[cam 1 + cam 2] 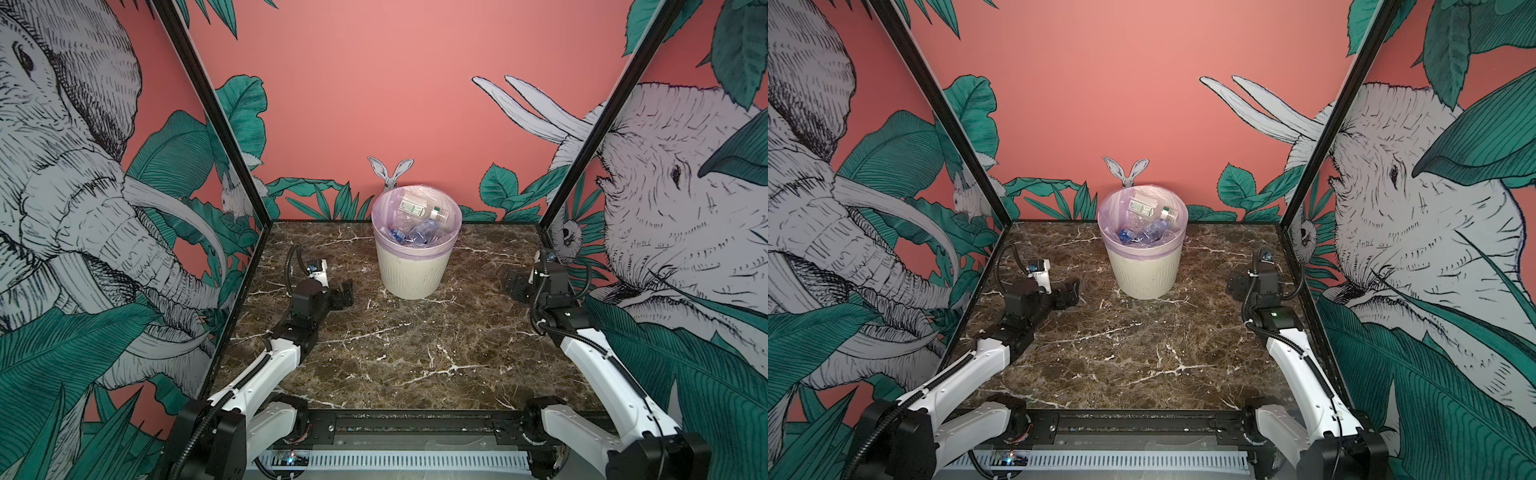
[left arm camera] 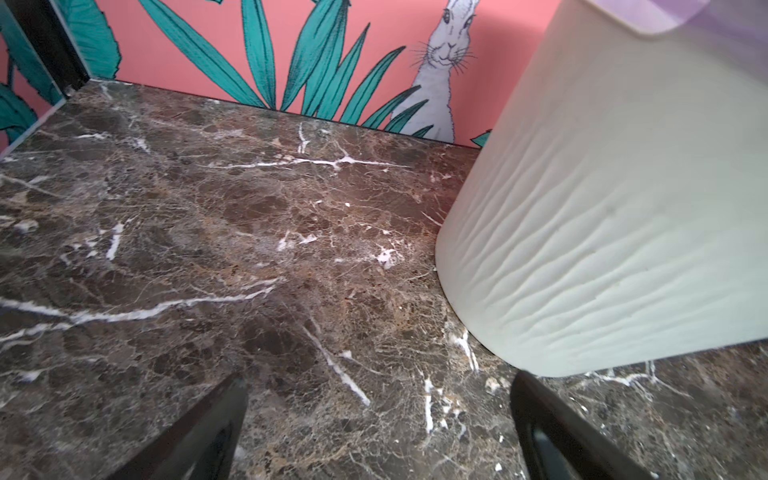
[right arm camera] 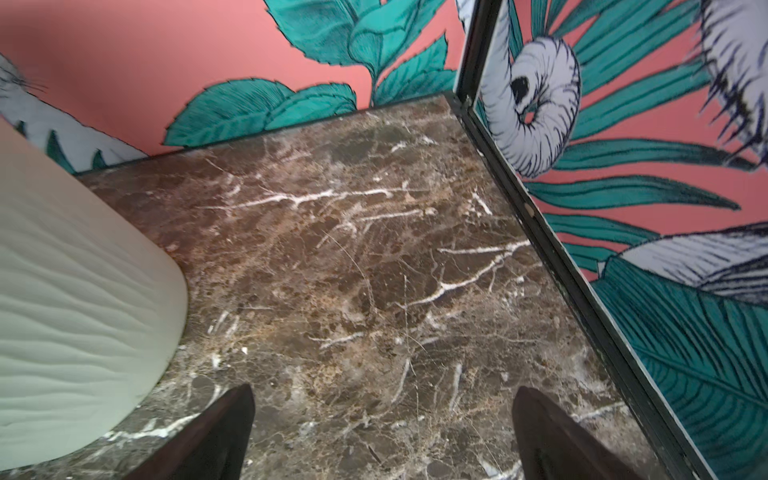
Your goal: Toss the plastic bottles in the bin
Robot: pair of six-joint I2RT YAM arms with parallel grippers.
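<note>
Arms (image 1: 274, 365) reach forward low flanking the bin (image 1: 415, 270), left tool (image 1: 343, 294) and right tool (image 1: 515, 286) spread apart.

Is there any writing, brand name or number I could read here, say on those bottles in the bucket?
No text can be read.
White label on the top bottle in the bin: print shows, but too small and blurred to read.
Blue labels deeper in the bin: unreadable too.
No other writing shows in these views.

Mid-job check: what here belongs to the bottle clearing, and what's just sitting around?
Job: bottles, piled in the bin; left tool and right tool, both open and empty.
Not the job: marble tabletop, painted walls.
</note>
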